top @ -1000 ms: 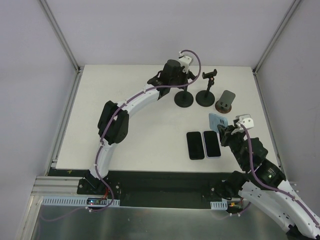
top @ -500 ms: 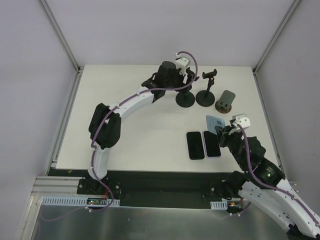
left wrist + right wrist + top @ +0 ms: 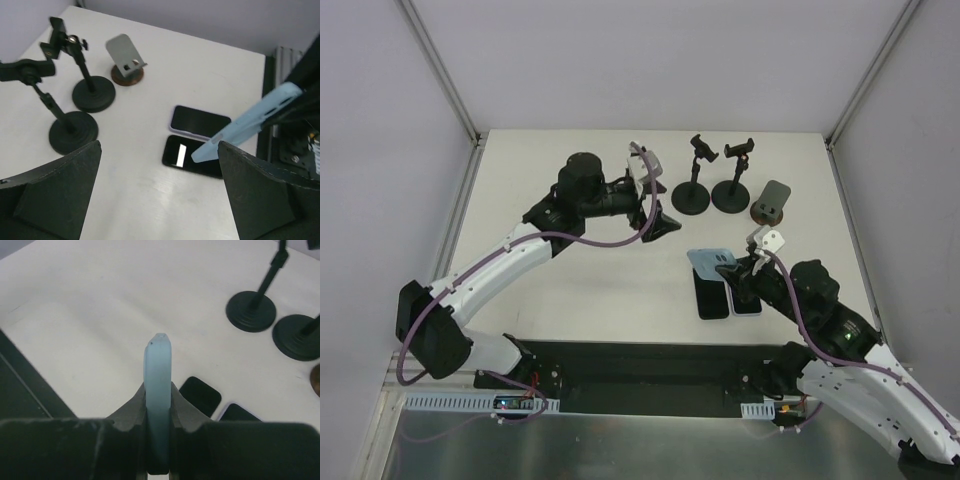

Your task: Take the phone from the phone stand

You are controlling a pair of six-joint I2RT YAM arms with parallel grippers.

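Three phones show: a black phone (image 3: 711, 292) and a lilac-edged phone (image 3: 748, 305) lie side by side on the tabletop (image 3: 570, 280) at the lower middle of the frame, and a light-blue phone (image 3: 709, 261) sits just above them. Three phone stands are at the upper right: the left clamp stand (image 3: 690, 198), the right clamp stand (image 3: 731, 195) and one grey wedge stand (image 3: 775, 199). There are two grippers, the left gripper (image 3: 658, 207) and the right gripper (image 3: 732, 268).

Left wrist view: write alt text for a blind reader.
A light blue phone, gripped by the right end effector, hangs tilted above two dark phones lying flat on a white table. Two black clamp stands and a grey stand sit at the left; the left end effector frames the view with open fingers.
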